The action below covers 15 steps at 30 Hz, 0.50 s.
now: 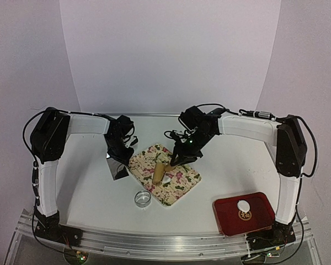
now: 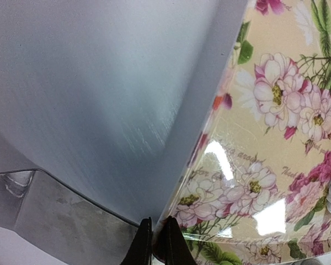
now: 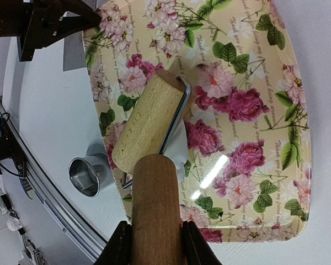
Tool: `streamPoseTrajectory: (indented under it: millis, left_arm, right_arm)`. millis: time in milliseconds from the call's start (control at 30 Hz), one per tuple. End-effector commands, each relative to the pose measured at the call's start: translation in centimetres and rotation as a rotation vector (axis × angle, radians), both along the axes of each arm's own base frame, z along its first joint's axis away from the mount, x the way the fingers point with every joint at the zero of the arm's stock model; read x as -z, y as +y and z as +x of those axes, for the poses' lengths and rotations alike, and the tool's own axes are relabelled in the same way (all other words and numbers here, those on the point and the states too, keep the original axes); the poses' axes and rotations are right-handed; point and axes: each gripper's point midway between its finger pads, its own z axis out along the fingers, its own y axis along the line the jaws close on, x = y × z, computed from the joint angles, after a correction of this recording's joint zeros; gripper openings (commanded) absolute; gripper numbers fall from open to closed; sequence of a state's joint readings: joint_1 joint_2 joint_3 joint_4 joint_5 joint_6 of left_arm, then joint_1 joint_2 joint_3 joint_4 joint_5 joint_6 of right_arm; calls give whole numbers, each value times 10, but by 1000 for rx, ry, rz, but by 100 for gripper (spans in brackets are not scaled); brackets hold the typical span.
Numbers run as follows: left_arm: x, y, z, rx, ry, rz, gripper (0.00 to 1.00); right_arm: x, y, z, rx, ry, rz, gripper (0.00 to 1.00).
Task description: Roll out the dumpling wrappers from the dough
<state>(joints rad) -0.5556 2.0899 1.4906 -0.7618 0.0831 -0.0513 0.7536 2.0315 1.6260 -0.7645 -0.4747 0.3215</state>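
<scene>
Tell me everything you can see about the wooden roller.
The wooden roller has a short, pale, light-grained wooden drum on a metal bracket, joined to a darker round wooden handle. It rests drum-down on the floral tray, over a patch of white dough. The right gripper holds the handle, with its jaws closed on either side.

wrapper [image 1: 243, 206] 1 | roller [image 3: 149, 130] 1 | cutter [image 1: 143, 199] 1 | trays [image 1: 185, 180] [image 1: 226, 220] 2 | scraper [image 1: 117, 166] 1

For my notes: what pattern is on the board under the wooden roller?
The board shows pink flowers and green leaves on cream; best in right wrist view.
</scene>
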Motion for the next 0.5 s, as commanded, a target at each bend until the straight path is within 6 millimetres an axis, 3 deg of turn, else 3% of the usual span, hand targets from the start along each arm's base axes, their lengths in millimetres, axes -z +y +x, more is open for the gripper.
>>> streamPoseTrajectory:
  millis: [0,67,300,467]
  left_arm:
    - [10,13,4,-5,-31,83,0]
    - [13,17,4,-14,-27,96,0]
    - [18,36,3,-53,-23,131,0]
    - [18,38,4,-51,-27,132,0]
  right_arm:
    - [128,-105,-39,71,180,-598,0]
    - [126,-105,-40,84,186,-594,0]
    - [112,-146,-65,126,263,-599,0]
    - [100,-165,-75,153,284,-587,0]
